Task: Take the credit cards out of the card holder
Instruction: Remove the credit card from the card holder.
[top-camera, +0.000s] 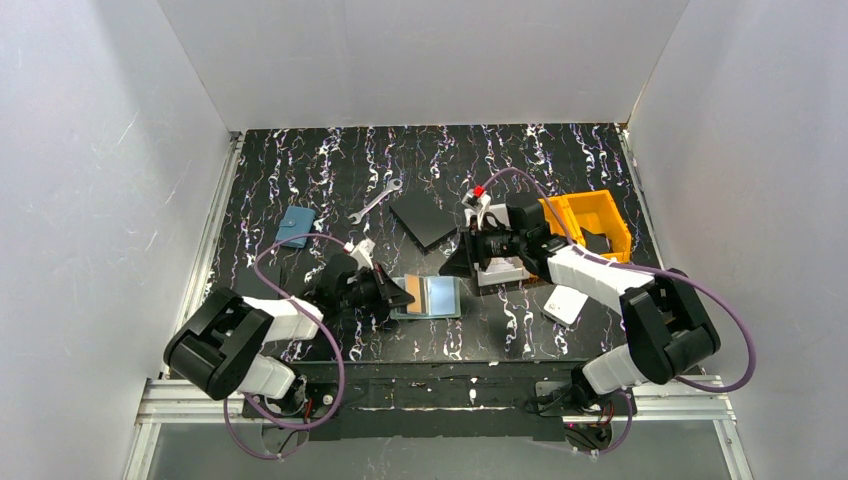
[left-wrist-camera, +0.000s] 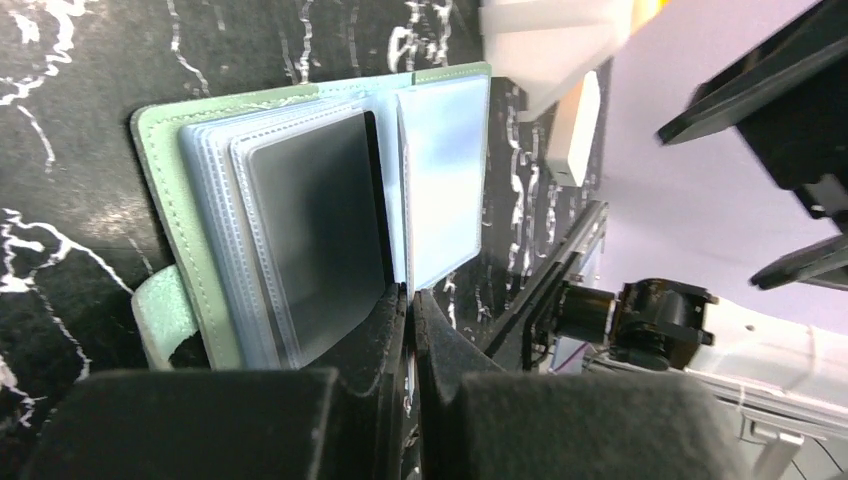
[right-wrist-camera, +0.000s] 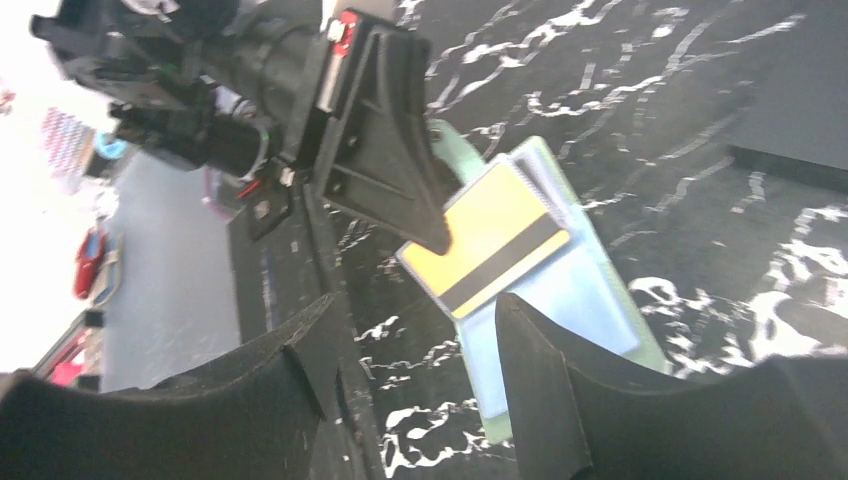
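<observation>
Card holder (left-wrist-camera: 165, 190) lies open; your left claw (left-wrist-camera: 410, 300) is clenched on the yellow card (right-wrist-camera: 495, 240), your right claw (right-wrist-camera: 415, 305) hangs released nearby

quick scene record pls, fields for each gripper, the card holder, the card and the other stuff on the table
left gripper: shut, pinching a corner of the tan card
right gripper: open, empty, aimed at the holder
card holder: lying open, mint-green cover down
tan card: skewed across the holder, black stripe up
others: wrench, black square plate, blue pouch, orange bin, white box
</observation>
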